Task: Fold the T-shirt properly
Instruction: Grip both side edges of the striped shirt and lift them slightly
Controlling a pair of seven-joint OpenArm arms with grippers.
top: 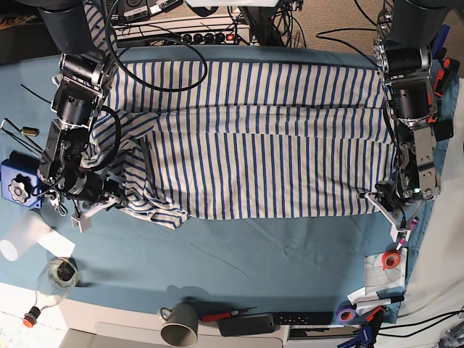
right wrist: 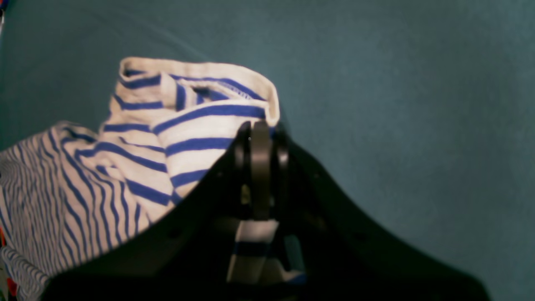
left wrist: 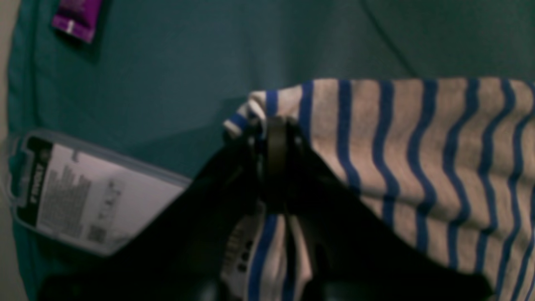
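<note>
The T-shirt [top: 254, 145], white with blue stripes, lies spread across the teal table cloth [top: 254, 254]. My left gripper [left wrist: 276, 125] is shut on a bunched corner of the shirt [left wrist: 418, 146]; in the base view it is at the shirt's right edge [top: 388, 199]. My right gripper [right wrist: 259, 129] is shut on a rolled hem of the shirt [right wrist: 188, 125]; in the base view it sits at the crumpled left corner [top: 116, 199]. Cloth shows pinched between both pairs of jaws.
A clear plastic package [left wrist: 83, 192] and a purple item [left wrist: 77, 16] lie beside the left gripper. A mug [top: 180, 325], pens, tape rolls [top: 392, 259], a glass jar [top: 58, 275] and a blue block [top: 18, 185] line the table's edges.
</note>
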